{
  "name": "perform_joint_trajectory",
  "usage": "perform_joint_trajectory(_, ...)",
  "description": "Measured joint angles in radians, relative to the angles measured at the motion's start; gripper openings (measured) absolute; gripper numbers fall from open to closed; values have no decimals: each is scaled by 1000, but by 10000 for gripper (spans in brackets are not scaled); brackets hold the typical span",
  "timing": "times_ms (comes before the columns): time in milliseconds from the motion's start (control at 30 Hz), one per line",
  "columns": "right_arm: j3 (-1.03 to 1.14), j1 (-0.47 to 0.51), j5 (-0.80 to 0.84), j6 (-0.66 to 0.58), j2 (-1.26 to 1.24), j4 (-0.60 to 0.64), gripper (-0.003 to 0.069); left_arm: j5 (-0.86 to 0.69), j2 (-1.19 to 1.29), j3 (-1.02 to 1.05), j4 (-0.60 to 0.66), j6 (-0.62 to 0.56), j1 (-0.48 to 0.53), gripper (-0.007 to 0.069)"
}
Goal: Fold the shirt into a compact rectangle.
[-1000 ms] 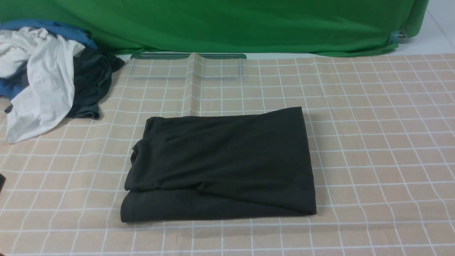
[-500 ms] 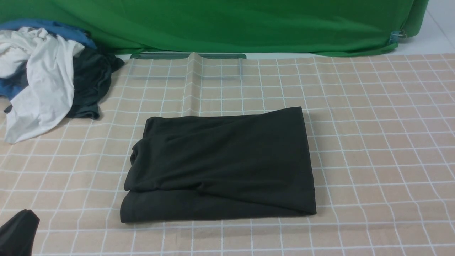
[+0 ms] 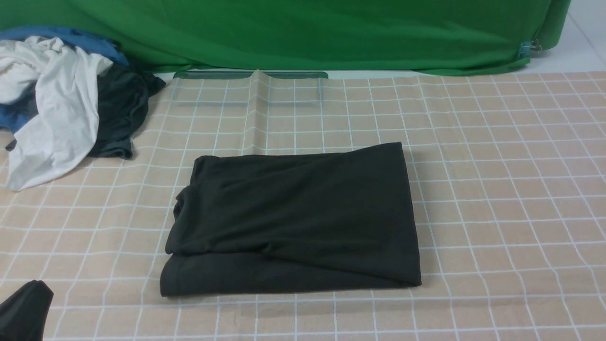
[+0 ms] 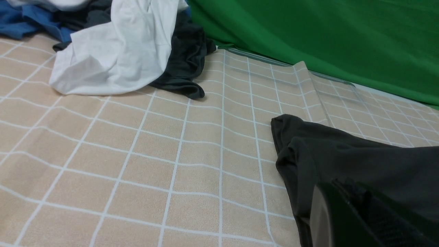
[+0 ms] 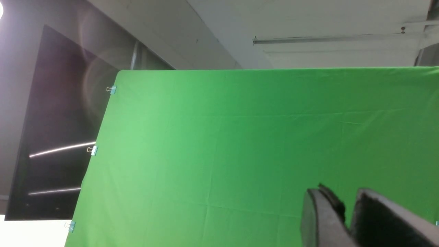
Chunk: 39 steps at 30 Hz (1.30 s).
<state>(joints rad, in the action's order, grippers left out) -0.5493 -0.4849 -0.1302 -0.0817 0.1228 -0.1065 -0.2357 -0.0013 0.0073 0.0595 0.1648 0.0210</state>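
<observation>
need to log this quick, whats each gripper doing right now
left gripper: shut, holding nothing.
right gripper: slightly open, empty, raised toward the green backdrop.

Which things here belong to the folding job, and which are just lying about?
Job: black shirt, folded at centre; left gripper.
Lying about: white garment, dark grey garment, blue garment, green backdrop, checked tablecloth.

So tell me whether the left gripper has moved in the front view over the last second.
Yes. The left gripper has come further in at the lower left corner, over the checked tablecloth, towards the folded black shirt.
</observation>
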Motion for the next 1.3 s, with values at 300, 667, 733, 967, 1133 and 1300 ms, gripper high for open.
perform_joint_trajectory(300, 0, 0, 2, -1, 0, 0, 197, -3, 0, 0, 0, 0, 0, 13)
perform_joint_trajectory(667, 220, 209, 288, -1, -21, 0, 212, -3, 0, 0, 0, 0, 0, 13)
perform_joint_trajectory(733, 299, 263, 291, -1, -21, 0, 215, -3, 0, 0, 0, 0, 0, 13)
perform_joint_trajectory(967, 554, 447, 316, 16, -27, 10, 218, -4, 0, 0, 0, 0, 0, 13)
perform_joint_trajectory(1133, 557, 540, 357, 31, -102, 17, 218, -4, 0, 0, 0, 0, 0, 13)
perform_joint_trajectory(1300, 557, 588, 384, 45, -122, 26, 229, -7, -1, 0, 0, 0, 0, 13)
